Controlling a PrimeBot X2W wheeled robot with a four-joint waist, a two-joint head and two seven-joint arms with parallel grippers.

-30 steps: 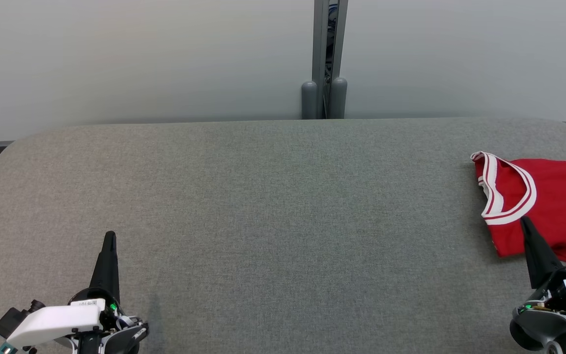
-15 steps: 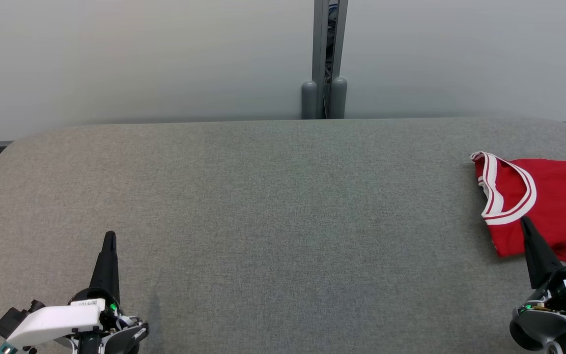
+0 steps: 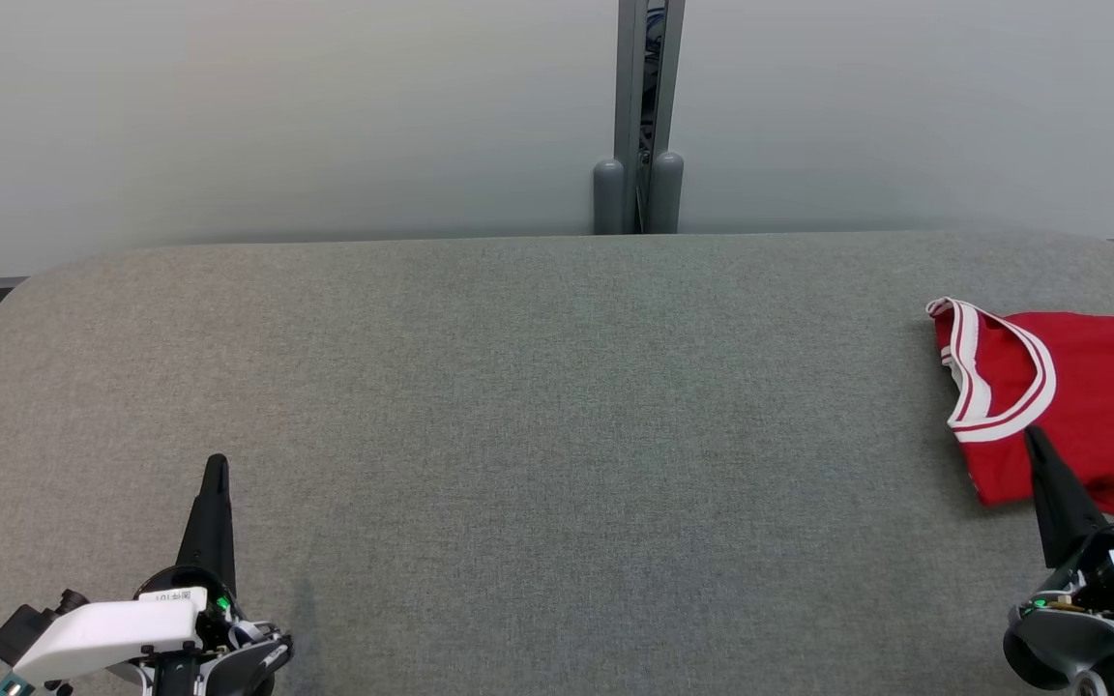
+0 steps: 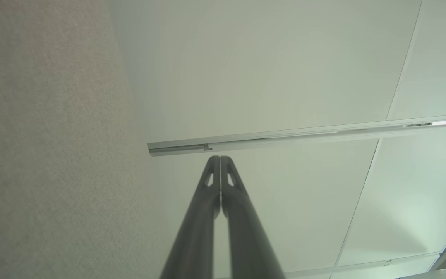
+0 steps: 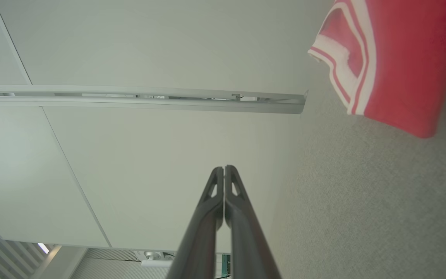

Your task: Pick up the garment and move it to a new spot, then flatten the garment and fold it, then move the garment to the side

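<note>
1. Head view first: the garment (image 3: 1074, 387), a red jersey with white striped trim, lies flat at the right edge of the frame, about halfway down. Its right part is cut off by the frame edge.
2. It rests on the grey fabric-covered table (image 3: 557, 387), which takes up the whole lower two thirds of the picture. Dark lettering shows on the red cloth right at the frame edge, too cropped to read.
3. Lower left of the frame: the left gripper (image 3: 217, 464) points up the picture over bare grey fabric, well apart from the jersey. Its fingers are pressed together into one dark spike, with nothing between them.
4. Its wrist view confirms it: the two fingers meet at the tips in the middle of the frame, and the table runs down the left side.
5. Lower right: the right gripper (image 3: 1032, 435) is closed tight too and holds nothing. In the head view its tip overlaps the lower left corner of the jersey, just under the white trim.
6. In the right wrist view the jersey sits in the upper right corner, clear of the closed fingers at bottom centre. I cannot tell from the head view alone whether the tip touches the cloth.
7. Along the top: pale wall panels (image 3: 277, 116), with a grey metal post (image 3: 636, 97) dividing them at upper centre.
</note>
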